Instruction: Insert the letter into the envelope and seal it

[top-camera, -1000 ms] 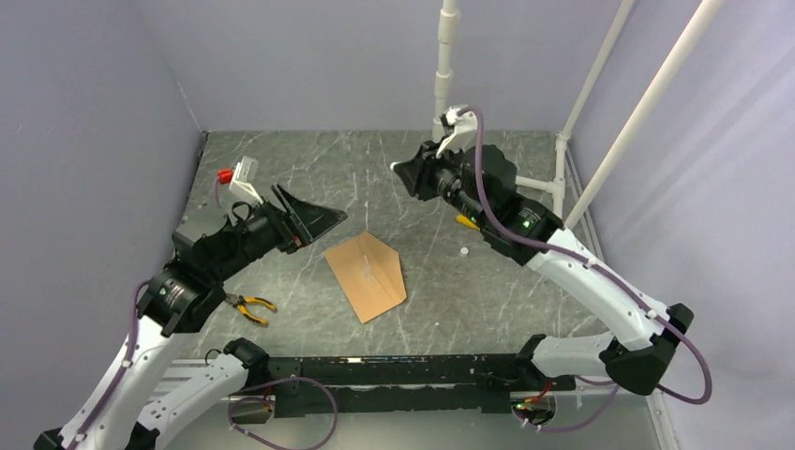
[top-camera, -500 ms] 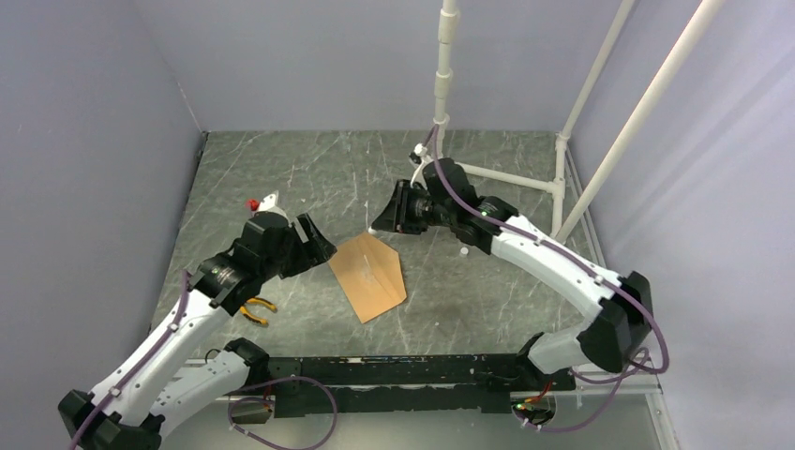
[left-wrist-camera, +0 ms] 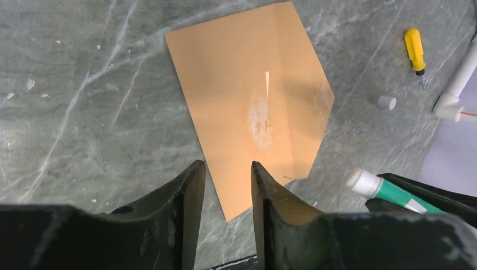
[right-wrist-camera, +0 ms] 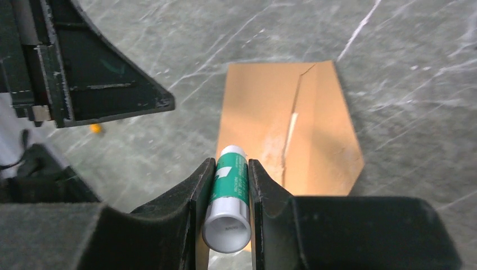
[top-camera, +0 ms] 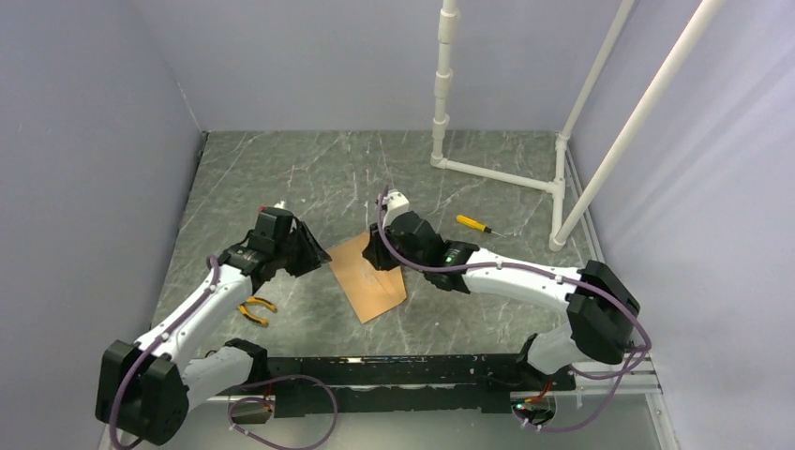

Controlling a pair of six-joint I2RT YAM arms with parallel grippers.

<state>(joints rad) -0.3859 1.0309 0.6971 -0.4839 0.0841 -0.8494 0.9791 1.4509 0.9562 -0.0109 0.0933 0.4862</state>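
Lowering both arms from where they hung a second ago, I now have them right at the envelope (top-camera: 367, 277), which lies flat on the table (top-camera: 281, 169) between them, its pointed flap folded open. My left gripper (left-wrist-camera: 226, 169) has narrowed from wide to a slim gap and holds nothing, poised above and beside the envelope's left corner. My right gripper (right-wrist-camera: 230, 164) is clamped on the glue stick (right-wrist-camera: 228, 197), white tip aimed at the flap crease. That reads to me as the sealing step beginning: one hand steadies, the other glues. I count one envelope, one glue stick, one yellow screwdriver (top-camera: 473, 224), one pair of pliers (top-camera: 253, 307) and one small white cap (left-wrist-camera: 387, 102). I see no separate letter; probably it is already inside.
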